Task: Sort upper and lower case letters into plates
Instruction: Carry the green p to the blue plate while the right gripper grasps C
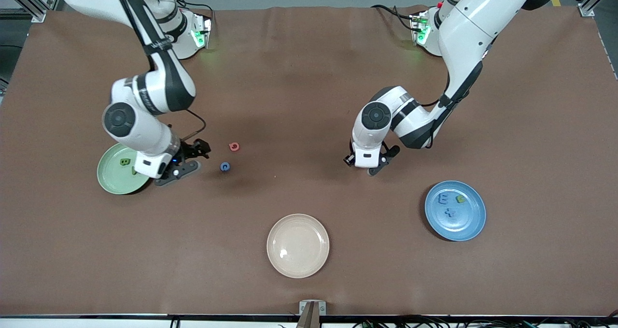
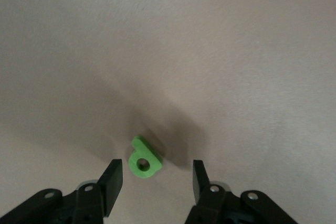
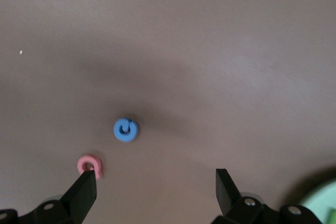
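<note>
The mint green plate [image 1: 112, 179] lies toward the right arm's end of the table and holds two green letters [image 1: 125, 162]. The blue plate [image 1: 470, 217] lies toward the left arm's end and holds three small letters. A red letter [image 1: 234, 147] and a blue letter [image 1: 225, 166] lie on the table beside the green plate; both show in the right wrist view, blue [image 3: 126, 130] and pink-red [image 3: 90, 164]. My right gripper [image 1: 193, 158] is open and empty [image 3: 155, 182], between the green plate and these two letters. My left gripper [image 1: 368, 164] is open, low over a bright green letter [image 2: 143, 158] that lies between its fingers [image 2: 156, 174].
A cream-beige plate [image 1: 298, 245] sits empty near the front edge, midway along the table. The green plate's rim [image 3: 323, 198] shows at the corner of the right wrist view. The brown cloth covers the whole table.
</note>
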You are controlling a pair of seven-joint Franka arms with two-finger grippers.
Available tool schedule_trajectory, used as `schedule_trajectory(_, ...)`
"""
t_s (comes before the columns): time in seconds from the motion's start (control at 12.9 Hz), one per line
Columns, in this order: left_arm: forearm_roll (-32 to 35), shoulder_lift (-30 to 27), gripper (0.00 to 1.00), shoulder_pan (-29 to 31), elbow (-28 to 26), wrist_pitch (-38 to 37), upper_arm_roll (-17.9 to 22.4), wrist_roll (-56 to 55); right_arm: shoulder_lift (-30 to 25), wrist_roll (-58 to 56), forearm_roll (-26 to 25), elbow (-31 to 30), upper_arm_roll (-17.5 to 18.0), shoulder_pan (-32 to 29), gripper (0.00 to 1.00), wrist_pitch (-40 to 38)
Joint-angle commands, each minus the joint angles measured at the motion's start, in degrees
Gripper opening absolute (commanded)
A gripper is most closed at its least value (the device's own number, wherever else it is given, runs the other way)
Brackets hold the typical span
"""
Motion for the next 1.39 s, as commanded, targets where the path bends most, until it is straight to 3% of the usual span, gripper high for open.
schedule_trajectory(0.0, 1.43, -0.60, 0.57, 0.24, -1.57, 1.04, 0.35, -2.21, 3.74, 3.20, 1.10, -0.02, -0.59, 2.71, 1.00, 4.61)
schedule_trajectory(0.31, 2.22, 0.19, 0.52, 0.07, -1.66, 1.04, 0.35, -3.78, 8.14, 9.07, 1.10, -0.63, -0.59, 5.96, 0.99, 9.27)
schedule_trajectory(0.39, 2.66, 0.37, 0.49, 0.07, -1.66, 1.04, 0.35, -4.75, 8.67, 10.66, 1.02, -1.16, -0.59, 7.10, 0.92, 10.15)
schedule_trajectory(0.54, 3.89, 0.63, 0.36, -0.28, -1.58, 1.04, 0.26, -5.98, 9.73, 10.77, 1.02, -1.60, -0.59, 7.11, 0.79, 11.12)
schedule_trajectory(0.85, 3.89, 0.02, 0.04, 0.24, -0.61, 0.61, 0.26, -6.51, 10.35, 10.77, 1.02, -2.22, -0.68, 6.76, 0.78, 11.30)
schedule_trajectory(1.08, 3.89, -2.78, 0.02, 1.12, 2.36, -3.24, 0.35, -3.72, 10.96, 10.77, 1.02, -2.39, -0.68, 6.76, 0.76, 12.52)
schedule_trajectory(1.32, 3.89, -3.93, 0.02, 4.80, 7.90, -10.54, 0.35, 4.62, 12.10, 10.77, 1.02, -2.57, -0.59, 7.03, 0.66, 14.29)
